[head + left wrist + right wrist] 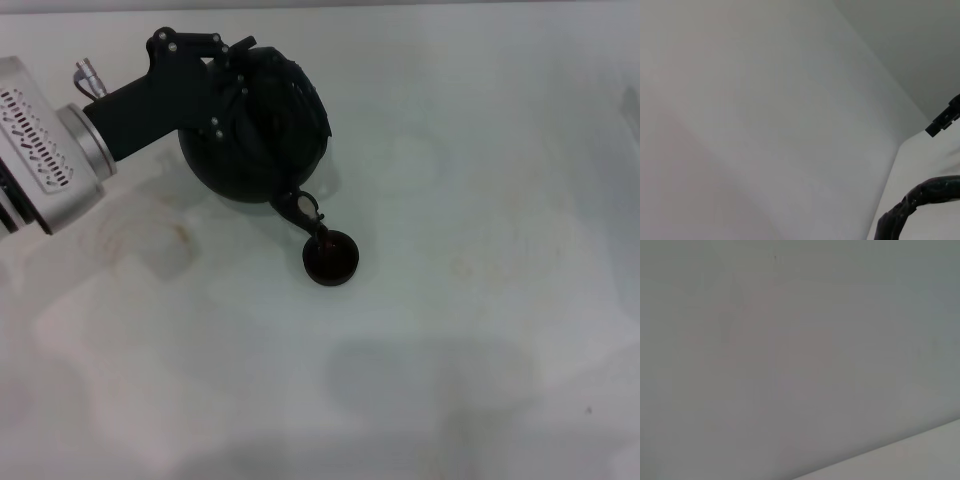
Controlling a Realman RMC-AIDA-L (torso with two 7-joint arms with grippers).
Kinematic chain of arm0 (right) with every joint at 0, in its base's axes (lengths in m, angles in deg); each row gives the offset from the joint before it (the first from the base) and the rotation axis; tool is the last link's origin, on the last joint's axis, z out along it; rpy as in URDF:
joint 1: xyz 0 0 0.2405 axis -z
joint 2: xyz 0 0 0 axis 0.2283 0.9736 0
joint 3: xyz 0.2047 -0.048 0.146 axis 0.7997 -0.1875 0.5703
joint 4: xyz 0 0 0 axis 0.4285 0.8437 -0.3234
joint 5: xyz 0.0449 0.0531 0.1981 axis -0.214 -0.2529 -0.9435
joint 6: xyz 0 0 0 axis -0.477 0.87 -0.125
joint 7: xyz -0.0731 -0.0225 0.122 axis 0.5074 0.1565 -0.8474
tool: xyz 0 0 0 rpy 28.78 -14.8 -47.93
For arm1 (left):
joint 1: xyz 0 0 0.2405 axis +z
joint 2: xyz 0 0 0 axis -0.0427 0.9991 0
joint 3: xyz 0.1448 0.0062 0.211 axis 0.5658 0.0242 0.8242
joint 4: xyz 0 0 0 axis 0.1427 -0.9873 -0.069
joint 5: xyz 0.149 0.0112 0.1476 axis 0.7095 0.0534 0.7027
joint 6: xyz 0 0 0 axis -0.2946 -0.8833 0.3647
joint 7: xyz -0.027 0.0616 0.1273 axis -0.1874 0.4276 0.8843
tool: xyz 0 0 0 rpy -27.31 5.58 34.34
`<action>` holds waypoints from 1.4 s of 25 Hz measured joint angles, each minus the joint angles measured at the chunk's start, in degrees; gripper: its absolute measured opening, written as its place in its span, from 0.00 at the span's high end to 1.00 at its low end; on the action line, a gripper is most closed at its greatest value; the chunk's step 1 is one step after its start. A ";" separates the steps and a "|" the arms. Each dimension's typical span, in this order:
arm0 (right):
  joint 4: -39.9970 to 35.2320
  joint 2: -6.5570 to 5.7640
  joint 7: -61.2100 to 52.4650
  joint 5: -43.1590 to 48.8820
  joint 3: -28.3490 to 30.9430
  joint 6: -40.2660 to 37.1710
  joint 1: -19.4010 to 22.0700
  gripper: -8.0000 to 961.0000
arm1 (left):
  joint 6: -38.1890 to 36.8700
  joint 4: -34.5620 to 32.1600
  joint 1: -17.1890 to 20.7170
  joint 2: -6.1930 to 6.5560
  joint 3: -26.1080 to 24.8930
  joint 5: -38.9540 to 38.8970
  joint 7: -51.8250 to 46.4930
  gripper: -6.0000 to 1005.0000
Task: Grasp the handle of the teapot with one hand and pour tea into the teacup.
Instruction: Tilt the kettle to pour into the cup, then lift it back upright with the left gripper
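Observation:
The matte black teapot (250, 140) is tilted in the head view, with its short spout (297, 206) pointing down toward the teacup (331, 258). A thin dark stream runs from the spout into the small dark cup, which stands on the white table just in front of the pot. My left gripper (232, 72) comes in from the left and is shut on the handle at the pot's top, covering most of it. In the left wrist view a piece of the rough dark handle (922, 195) shows beside one fingertip (944, 121). My right gripper is out of view.
The white table (480, 200) spreads all around. Faint stains and a pale ring mark (150, 240) lie left of the cup. A soft shadow (430, 380) falls on the near part. The right wrist view shows only a plain pale surface.

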 joint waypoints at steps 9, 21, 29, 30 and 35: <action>0.00 0.00 0.00 0.00 0.00 0.01 0.02 0.14 | -0.31 0.05 0.26 -0.17 -0.34 -0.87 -0.22 0.89; -0.34 -0.09 0.00 0.00 0.09 0.01 0.09 0.14 | -0.70 2.94 1.30 -0.28 -0.46 -4.81 -0.39 0.89; -0.22 -0.18 0.00 0.00 0.09 0.01 -0.05 0.14 | -0.85 5.08 2.01 -0.36 -0.45 -8.20 -0.50 0.89; -0.19 -0.18 0.00 0.00 0.09 0.01 -0.06 0.14 | -0.90 5.65 2.05 -0.37 -0.45 -9.32 -0.52 0.89; -0.11 -0.18 0.00 0.00 0.09 0.01 -0.08 0.14 | -1.77 7.23 2.98 -0.34 -0.44 -13.58 -0.52 0.89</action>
